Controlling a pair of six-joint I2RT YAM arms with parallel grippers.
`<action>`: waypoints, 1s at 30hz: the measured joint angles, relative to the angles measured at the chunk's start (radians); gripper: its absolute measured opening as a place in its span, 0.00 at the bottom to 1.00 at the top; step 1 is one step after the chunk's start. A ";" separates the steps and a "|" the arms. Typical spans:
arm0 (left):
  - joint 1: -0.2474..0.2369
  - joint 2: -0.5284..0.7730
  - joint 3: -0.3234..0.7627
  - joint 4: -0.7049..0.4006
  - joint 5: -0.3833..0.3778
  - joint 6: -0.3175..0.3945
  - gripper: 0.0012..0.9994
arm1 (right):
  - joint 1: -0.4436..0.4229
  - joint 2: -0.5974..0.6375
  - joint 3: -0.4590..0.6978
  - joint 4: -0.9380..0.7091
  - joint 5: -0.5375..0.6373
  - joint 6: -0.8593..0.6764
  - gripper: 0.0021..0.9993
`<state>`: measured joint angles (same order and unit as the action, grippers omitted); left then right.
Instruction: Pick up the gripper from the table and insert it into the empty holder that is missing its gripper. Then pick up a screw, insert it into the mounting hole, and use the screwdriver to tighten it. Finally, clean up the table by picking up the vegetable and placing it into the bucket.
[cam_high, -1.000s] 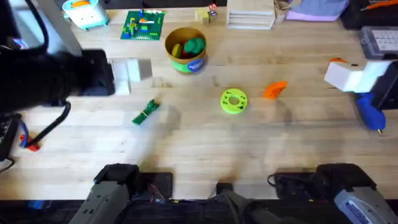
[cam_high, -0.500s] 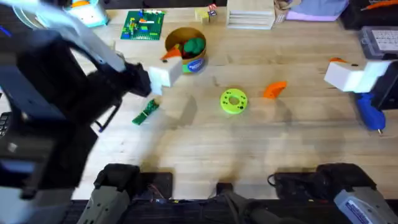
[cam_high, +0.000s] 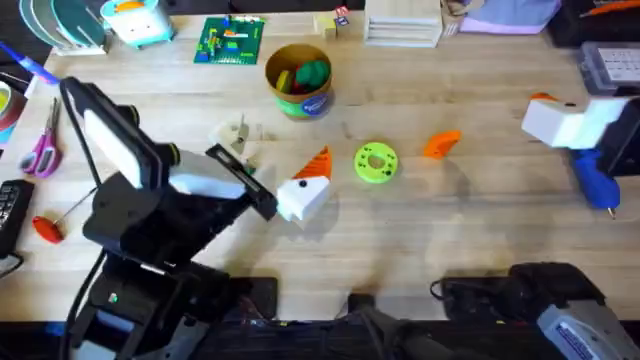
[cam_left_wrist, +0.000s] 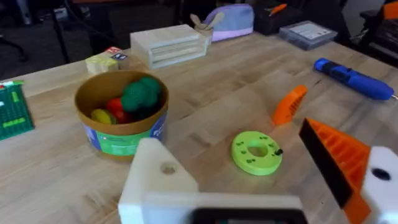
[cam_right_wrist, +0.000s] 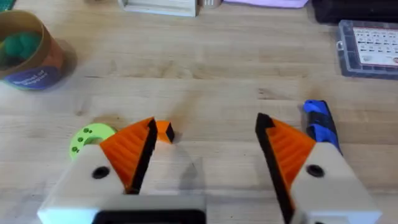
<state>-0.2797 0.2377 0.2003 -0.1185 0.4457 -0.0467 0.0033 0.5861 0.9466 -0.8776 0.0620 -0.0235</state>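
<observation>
Overhead, the left gripper (cam_high: 318, 180) hovered over the wooden desk (cam_high: 470, 230) just beside the lime-green ring-shaped disc (cam_high: 376, 163). The loose orange ribbed plastic wedge (cam_high: 441, 143) lay beyond the disc, and the right gripper (cam_high: 548, 112) sat near the thick blue cylindrical screwdriver (cam_high: 595, 180).

From the left wrist, the gripper gaped wide. One side was a bare white-cream wedge-shaped holder (cam_left_wrist: 155, 180), the other an orange finger. The round yellow-tan bucket (cam_left_wrist: 121, 115) stood ahead.

From the right wrist, the right gripper also gaped wide and empty, with the wedge lying past one finger.
</observation>
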 joint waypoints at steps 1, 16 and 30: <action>-0.010 -0.020 -0.013 0.000 0.001 0.000 0.99 | 0.000 0.000 0.000 0.000 0.000 0.000 0.99; -0.157 -0.233 -0.140 -0.013 0.004 0.000 0.99 | 0.000 0.000 0.000 0.000 0.000 0.000 0.99; -0.251 -0.232 -0.160 -0.005 0.005 -0.001 0.99 | 0.000 0.000 0.000 0.000 0.000 0.000 0.99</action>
<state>-0.5304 0.0055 0.0399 -0.1230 0.4511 -0.0475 0.0033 0.5861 0.9466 -0.8780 0.0620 -0.0235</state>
